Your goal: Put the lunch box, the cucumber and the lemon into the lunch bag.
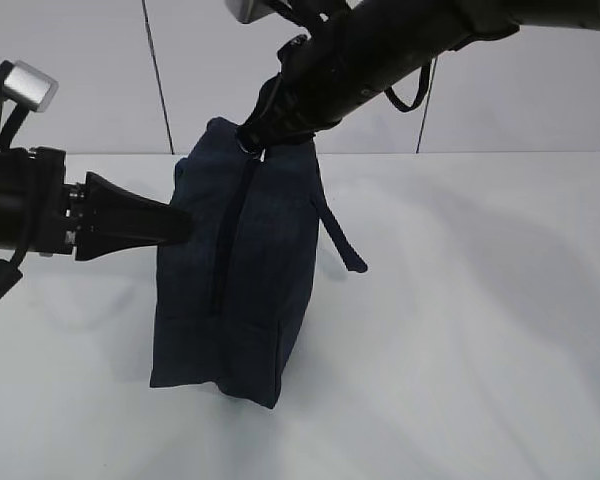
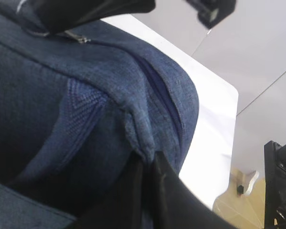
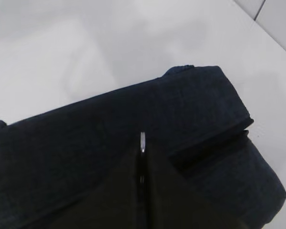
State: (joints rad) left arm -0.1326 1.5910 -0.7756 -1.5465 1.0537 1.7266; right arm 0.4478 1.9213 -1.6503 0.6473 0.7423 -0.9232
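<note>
The navy lunch bag (image 1: 242, 280) is held up by my two grippers over the white table (image 1: 460, 330), its zipper (image 1: 223, 240) running down the side facing the exterior camera. My left gripper (image 1: 185, 226) reaches in from the left and is shut on a fold of the bag's fabric (image 2: 142, 143). From above right, my right gripper (image 1: 257, 135) is shut on the metal ring pull (image 3: 142, 141) at the bag's top end. One strap handle (image 1: 338, 235) hangs off the bag's right side. The lunch box, the cucumber and the lemon are out of view.
The table's far corner (image 2: 229, 90) shows in the left wrist view, with tan floor (image 2: 238, 202) and a black frame (image 2: 281, 181) beyond it. A pale panelled wall (image 1: 80, 60) stands behind the table.
</note>
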